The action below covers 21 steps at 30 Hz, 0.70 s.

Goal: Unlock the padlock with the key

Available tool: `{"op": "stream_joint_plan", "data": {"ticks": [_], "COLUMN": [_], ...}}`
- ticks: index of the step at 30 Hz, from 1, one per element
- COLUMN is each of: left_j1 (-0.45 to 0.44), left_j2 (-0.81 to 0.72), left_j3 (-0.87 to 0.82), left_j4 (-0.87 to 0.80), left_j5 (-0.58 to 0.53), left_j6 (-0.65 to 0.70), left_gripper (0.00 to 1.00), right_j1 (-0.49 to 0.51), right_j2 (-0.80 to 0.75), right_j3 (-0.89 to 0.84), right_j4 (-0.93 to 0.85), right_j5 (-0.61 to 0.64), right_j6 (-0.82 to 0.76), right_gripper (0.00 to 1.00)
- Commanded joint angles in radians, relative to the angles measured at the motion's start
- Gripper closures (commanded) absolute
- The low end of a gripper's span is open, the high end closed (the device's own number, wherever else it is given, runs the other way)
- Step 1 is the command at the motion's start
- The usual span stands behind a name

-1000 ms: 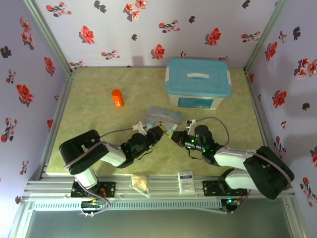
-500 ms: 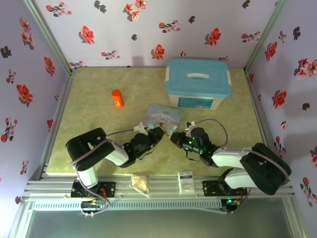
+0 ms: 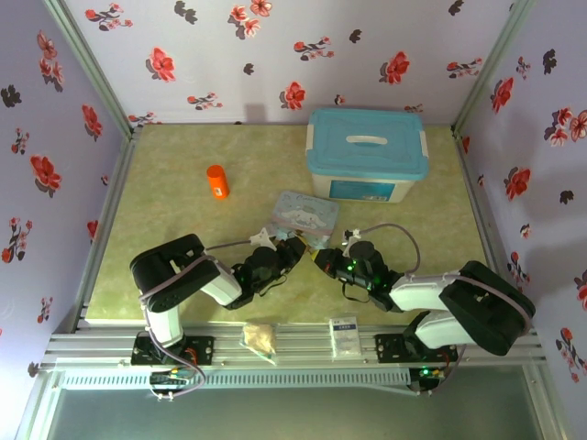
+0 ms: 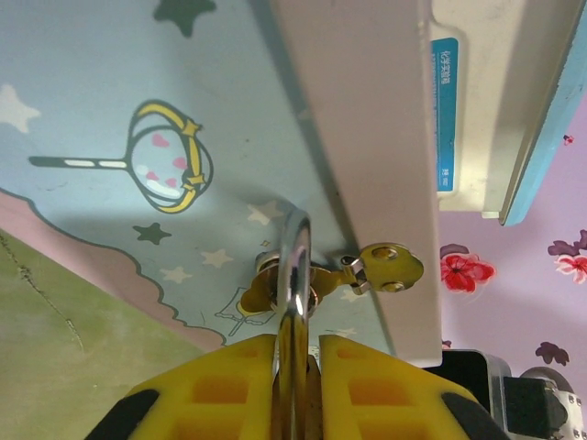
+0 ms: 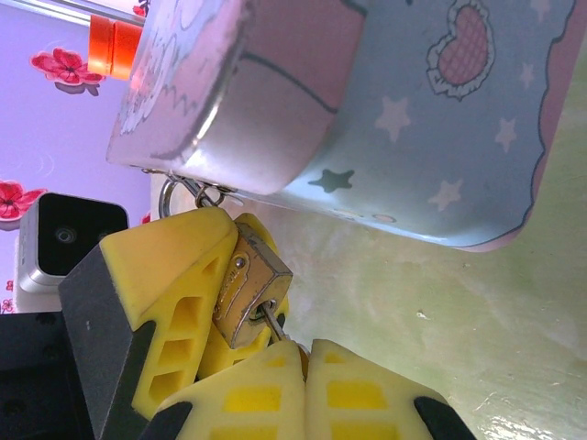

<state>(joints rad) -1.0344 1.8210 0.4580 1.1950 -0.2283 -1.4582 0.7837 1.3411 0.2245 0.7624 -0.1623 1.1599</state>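
The key (image 5: 267, 321) was largely hidden between the right gripper (image 5: 301, 362) pads. In the left wrist view, the padlock (image 4: 295, 270) body was concealed inside the left gripper (image 4: 295, 367).

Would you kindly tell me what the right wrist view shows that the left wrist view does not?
Right wrist, not left wrist: the brass body of the padlock, the key running from it into the shut right gripper, and an orange bottle. Left wrist, not right wrist: the white bin with its blue lid. Both: the pale blue tin and the left gripper clamped on the padlock.

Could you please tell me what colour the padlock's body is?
Brass-gold; the padlock shows best in the right wrist view.
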Motion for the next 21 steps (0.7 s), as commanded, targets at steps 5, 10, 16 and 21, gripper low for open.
{"op": "stream_joint_plan", "data": {"ticks": [5, 10, 16, 21], "left_j1": [-0.093, -0.093, -0.078, -0.029], "left_j2": [0.032, 0.046, 0.051, 0.011], "left_j3": [0.064, 0.068, 0.043, 0.006], "left_j4": [0.107, 0.108, 0.111, 0.109], "left_j5": [0.231, 0.237, 0.222, 0.215], "left_j6": [-0.007, -0.019, -0.021, 0.006], "left_gripper": [1.0, 1.0, 1.0, 1.0], "right_j1": [0.024, 0.046, 0.026, 0.028], "right_j2": [0.038, 0.073, 0.078, 0.079], "right_j3": [0.057, 0.09, 0.046, -0.037], "right_j4": [0.172, 0.187, 0.241, 0.244], "right_j5": [0.014, 0.022, 0.016, 0.019], "right_j6": [-0.023, -0.028, 0.023, 0.072], "right_gripper": [1.0, 1.0, 1.0, 1.0]}}
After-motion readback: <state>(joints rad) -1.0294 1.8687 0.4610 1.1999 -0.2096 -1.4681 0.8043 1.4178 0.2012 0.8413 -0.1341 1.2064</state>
